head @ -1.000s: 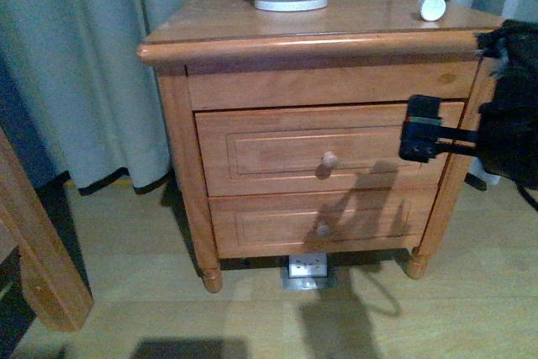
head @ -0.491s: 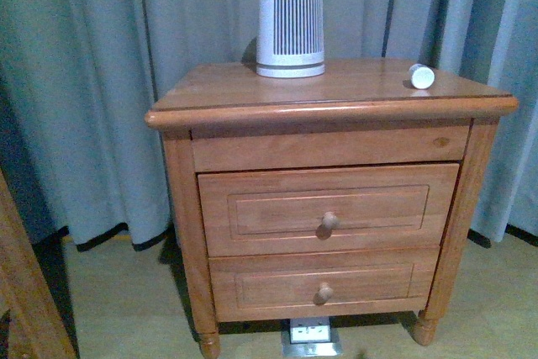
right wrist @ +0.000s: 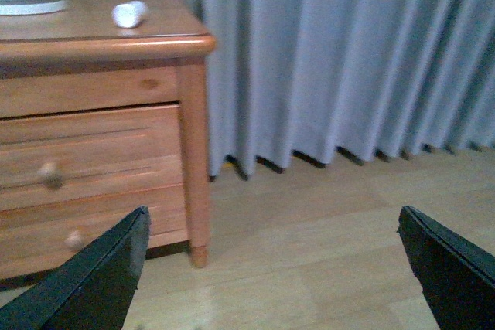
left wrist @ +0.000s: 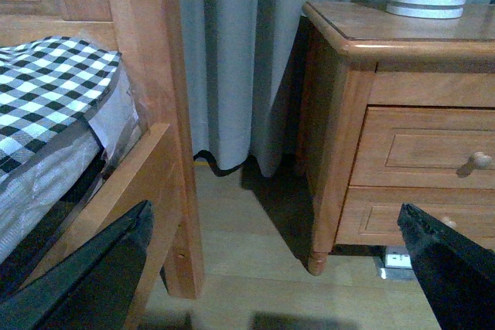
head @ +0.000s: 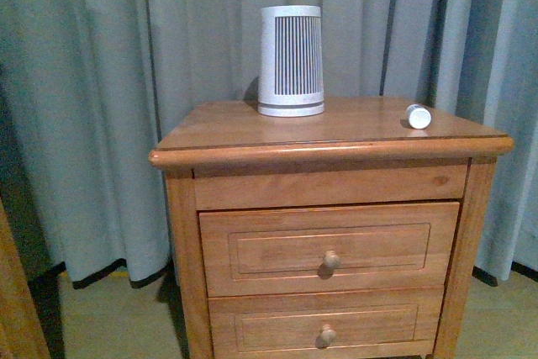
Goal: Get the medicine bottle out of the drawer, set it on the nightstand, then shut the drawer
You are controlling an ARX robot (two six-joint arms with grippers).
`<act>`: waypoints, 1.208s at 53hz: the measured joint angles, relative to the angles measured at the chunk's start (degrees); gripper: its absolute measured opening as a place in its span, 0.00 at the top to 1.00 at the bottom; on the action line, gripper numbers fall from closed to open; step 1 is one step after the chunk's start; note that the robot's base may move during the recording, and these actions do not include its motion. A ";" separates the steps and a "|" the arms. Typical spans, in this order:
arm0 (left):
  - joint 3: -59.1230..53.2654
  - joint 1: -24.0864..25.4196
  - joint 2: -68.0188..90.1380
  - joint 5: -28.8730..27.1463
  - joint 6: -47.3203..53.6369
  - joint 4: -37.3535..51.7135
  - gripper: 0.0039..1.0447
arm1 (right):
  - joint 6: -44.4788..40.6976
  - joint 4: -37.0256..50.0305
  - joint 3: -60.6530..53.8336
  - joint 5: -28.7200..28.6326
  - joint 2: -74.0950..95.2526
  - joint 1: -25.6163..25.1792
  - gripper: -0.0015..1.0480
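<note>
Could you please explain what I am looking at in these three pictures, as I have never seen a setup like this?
This is a robot with two arms, each ending in an end effector, a two-fingered clamp. One picture comes from a camera on its body, facing a wooden nightstand in front of a curtain. On top stand a white ribbed device and, near the right edge, a small medicine bottle lying on its side. The upper drawer looks shut. The other two pictures come from cameras on the wrists. The dark shapes in their lower corners are the fingers of the left end effector and the right end effector, spread open and holding nothing. The left one also sees a bed.
</note>
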 joint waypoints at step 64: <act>0.00 0.00 0.00 0.04 0.00 0.00 0.06 | -0.02 -0.72 -1.92 -19.98 -4.22 -11.89 0.05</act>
